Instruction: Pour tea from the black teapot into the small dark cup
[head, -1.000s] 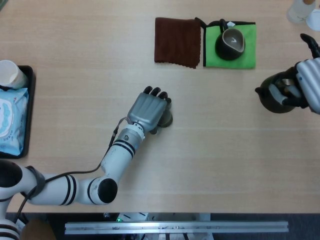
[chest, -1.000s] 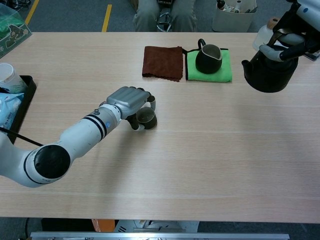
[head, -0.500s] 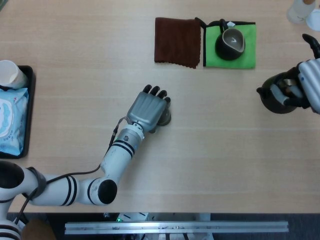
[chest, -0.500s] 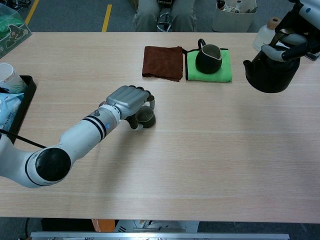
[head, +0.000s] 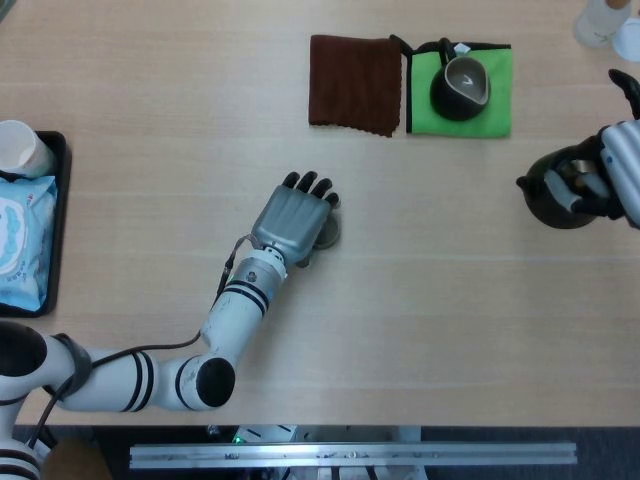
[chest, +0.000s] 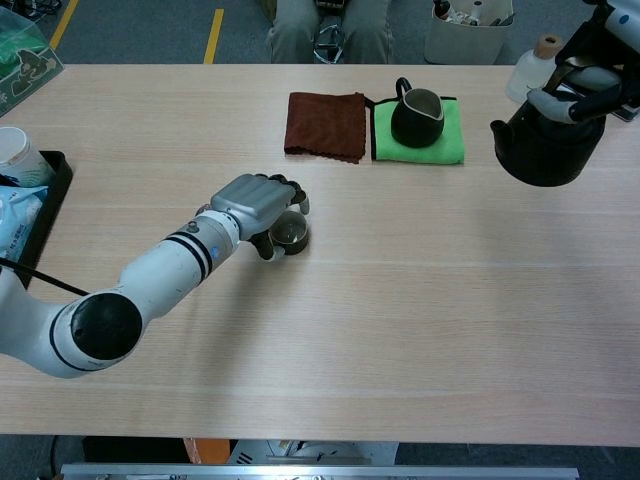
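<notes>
Left robot hand (chest: 258, 205) clasps the small dark cup (chest: 290, 233) mid-counter; right robot hand (chest: 585, 85) grips the black teapot (chest: 545, 145), which has drifted slightly farther right, well apart from the cup. Pouring has not begun.

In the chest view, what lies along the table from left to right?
Paper cup → left hand → brown cloth → pitcher on the green cloth → black teapot.
</notes>
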